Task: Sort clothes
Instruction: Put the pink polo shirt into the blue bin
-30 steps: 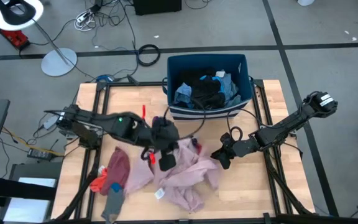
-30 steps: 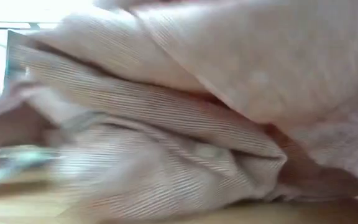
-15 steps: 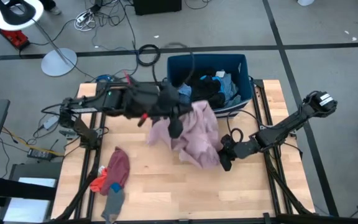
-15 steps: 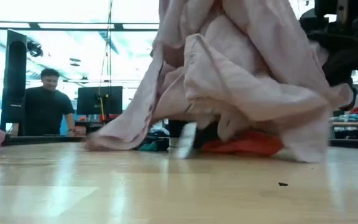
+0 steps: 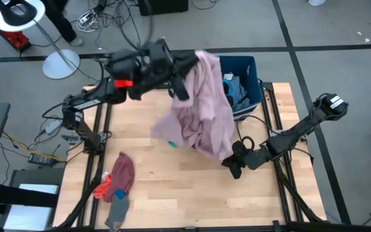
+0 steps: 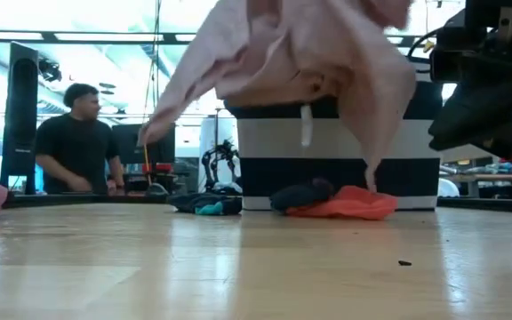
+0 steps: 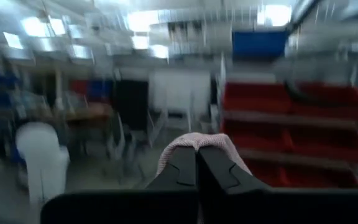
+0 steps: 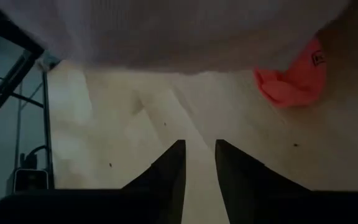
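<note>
A large pink garment (image 5: pixel 205 109) hangs in the air over the table's far middle, in front of the dark blue bin (image 5: pixel 247 67). My left gripper (image 5: pixel 187 71) is shut on its top, raised high beside the bin. In the low view the garment (image 6: pixel 300 53) hangs clear of the table. My right gripper (image 5: pixel 236 164) is low over the table's right part, just under the garment's lower hem. Its fingers (image 8: pixel 199 163) are open with nothing between them. An orange garment (image 8: pixel 294 78) lies on the table ahead of it. My left gripper pinches a bunched fold of the pink garment (image 7: pixel 197 142) between its two shut fingers; the cloth drapes over the fingertips. The fingers point about level, toward the bin. The garment hangs slack below the hold, lifted clear of the table.
The bin holds blue and black clothes (image 5: pixel 234 90). A dark red garment (image 5: pixel 122 173), an orange piece (image 5: pixel 100 190) and a grey sock (image 5: pixel 118 209) lie at the table's near left. Small dark and teal items (image 6: pixel 207 206) lie before the bin. A person (image 6: pixel 78 133) stands behind the table.
My left gripper has risen from the middle of the table and swung toward the far edge and the bin. It has tipped from pointing down to about level. The pink garment came up with it, from a heap on the table to hanging clear.
</note>
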